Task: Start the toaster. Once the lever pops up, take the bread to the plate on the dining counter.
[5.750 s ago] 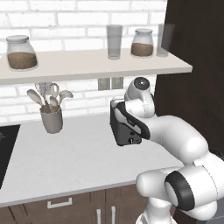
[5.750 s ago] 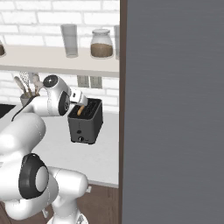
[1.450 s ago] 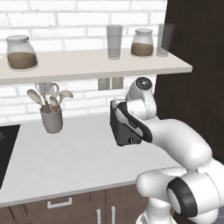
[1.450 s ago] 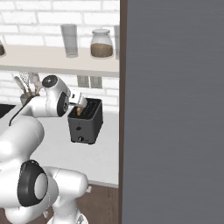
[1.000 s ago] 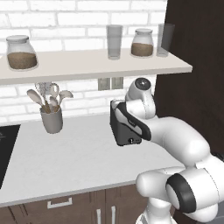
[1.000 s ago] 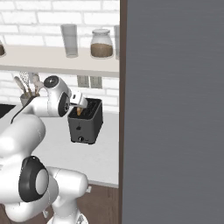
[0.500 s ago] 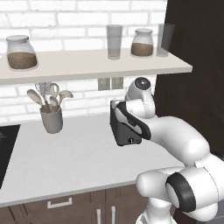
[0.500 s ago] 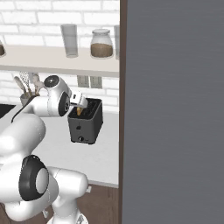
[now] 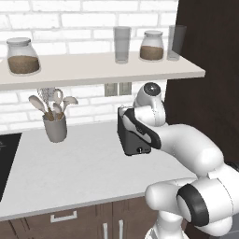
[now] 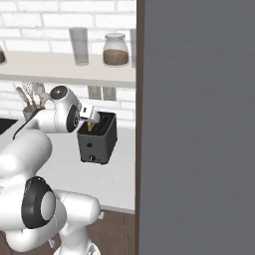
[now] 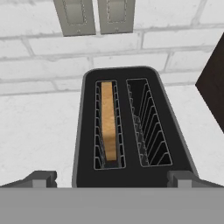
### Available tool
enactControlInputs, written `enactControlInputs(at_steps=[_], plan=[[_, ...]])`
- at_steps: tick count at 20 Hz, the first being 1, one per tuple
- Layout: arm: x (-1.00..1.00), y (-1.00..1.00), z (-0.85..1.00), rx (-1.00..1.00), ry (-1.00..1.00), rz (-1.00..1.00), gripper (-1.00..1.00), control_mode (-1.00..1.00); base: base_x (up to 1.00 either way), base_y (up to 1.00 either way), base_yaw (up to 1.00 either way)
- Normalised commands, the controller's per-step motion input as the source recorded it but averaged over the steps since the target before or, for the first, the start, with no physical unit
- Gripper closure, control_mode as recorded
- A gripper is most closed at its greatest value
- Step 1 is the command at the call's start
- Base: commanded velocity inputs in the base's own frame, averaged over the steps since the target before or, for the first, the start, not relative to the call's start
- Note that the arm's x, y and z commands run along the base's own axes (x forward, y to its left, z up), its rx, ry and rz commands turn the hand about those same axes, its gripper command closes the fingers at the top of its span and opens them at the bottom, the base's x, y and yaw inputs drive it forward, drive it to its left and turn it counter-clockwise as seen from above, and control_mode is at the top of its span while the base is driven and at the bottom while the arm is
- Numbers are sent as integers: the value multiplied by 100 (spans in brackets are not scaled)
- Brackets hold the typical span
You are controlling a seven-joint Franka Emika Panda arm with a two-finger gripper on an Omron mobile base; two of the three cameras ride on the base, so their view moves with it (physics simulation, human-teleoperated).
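Pincer: two-finger gripper (image 11: pixel 112 179) with small dark tips, jaws spread wide, holding and touching nothing.
Toaster: dark grey boxy two-slot toaster (image 11: pixel 131 127) directly below the pincer, on the pale worktop (image 9: pixel 70 168) by the white brick wall.
Bread: tan slice (image 11: pixel 108 120) upright in one slot (other slot bare).

A: What colour is the toaster (image 11: pixel 131 131)?
B: Dark grey, almost black. The bread (image 11: pixel 108 120) in it is tan, with a darker brown edge.
A: And the wall (image 9: pixel 79 14)?
B: White bricks with grey lines between them. The tabletop (image 9: pixel 70 172) is pale grey-white.
A: The jars (image 9: pixel 22 56)?
B: Clear glass with brown stuff inside. The shelf (image 9: pixel 93 70) is cream. The cup (image 9: pixel 55 128) is grey, and the robot arm (image 9: pixel 186 144) is white with dark joints.
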Motion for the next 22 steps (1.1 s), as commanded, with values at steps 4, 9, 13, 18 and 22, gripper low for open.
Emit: enactControlInputs(at_steps=[4,9,13,18,22], plan=[[0,0,0,0,0,0,-100,-100,0,0,0],[0,0,0,0,0,0,-100,-100,0,0,0],[0,0,0,0,0,0,-100,-100,0,0,0],[0,0,0,0,0,0,-100,-100,0,0,0],[0,0,0,0,0,0,-100,-100,0,0,0]])
